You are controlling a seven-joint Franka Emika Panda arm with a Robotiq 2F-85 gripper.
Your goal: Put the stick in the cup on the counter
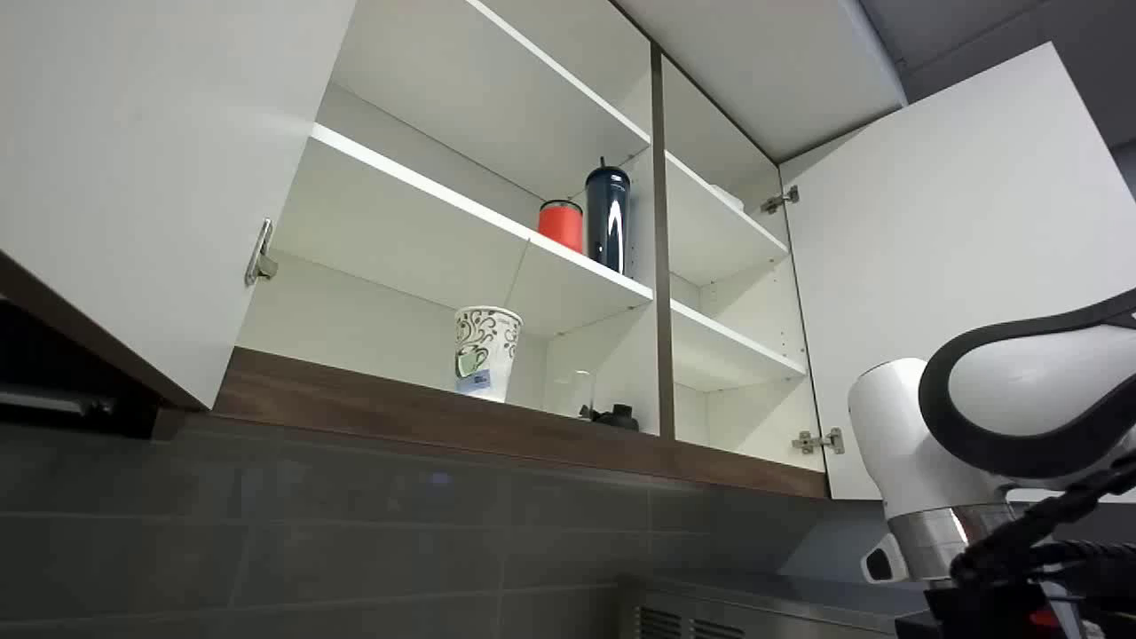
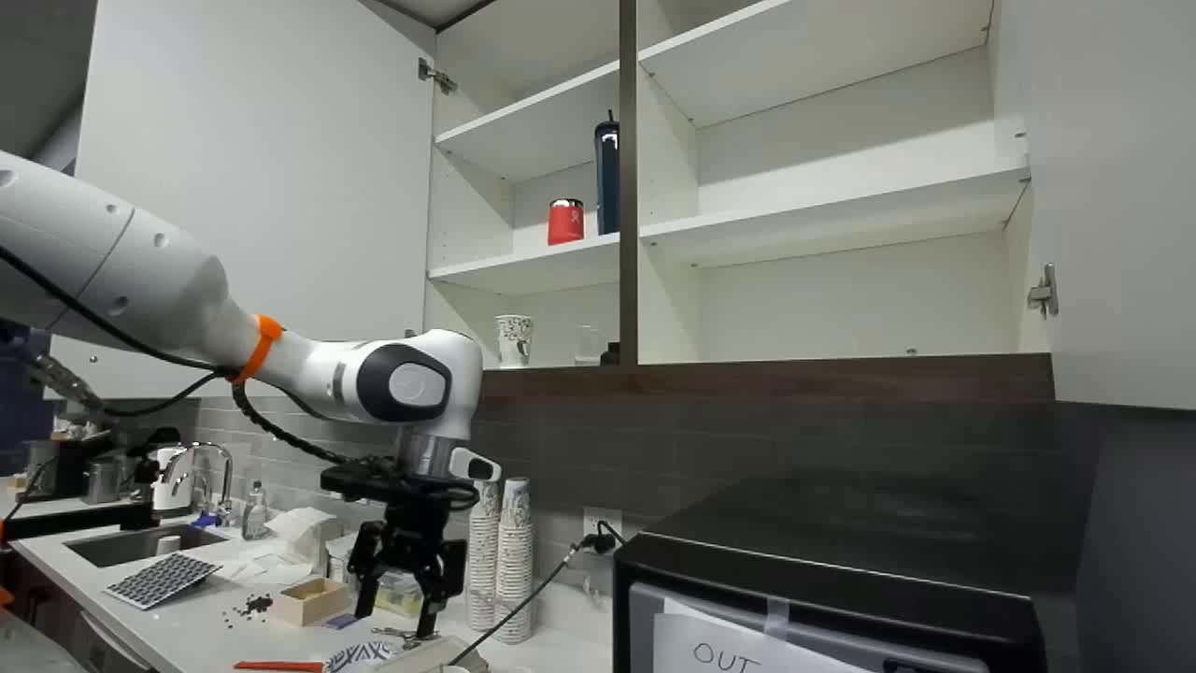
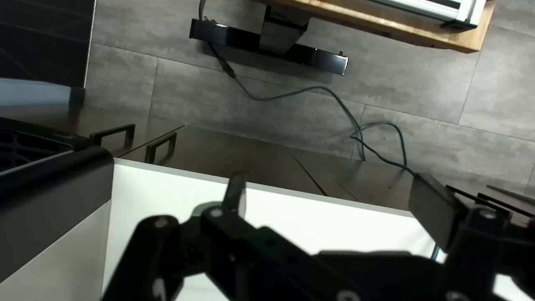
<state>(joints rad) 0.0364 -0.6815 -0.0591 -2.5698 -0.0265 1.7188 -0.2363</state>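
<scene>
Stick (image 1: 518, 271) in cup (image 1: 487, 355), pointing up, slightly tilted

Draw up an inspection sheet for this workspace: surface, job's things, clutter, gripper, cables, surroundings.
Surface: counter, white, with things spread on it.
Cup: upright in the lowest level of the cabinet, not on the counter.
Stick: thin, seems to stand slanting in the cup; lower end hidden.
Clutter, counter: cup stacks, box, dark bits, paper.
Clutter, cabinet: red cup, bottle, glass, a black item I cannot identify.
Gripper: open over the counter; nothing seen in its grasp.
Cables: cord plugged in at the outlet; arm cable hangs below the arm; floor cable lies curved.
Surroundings: sink; microwave bearing a sheet whose visible word is "OUT"; cabinet doors swung open.
</scene>
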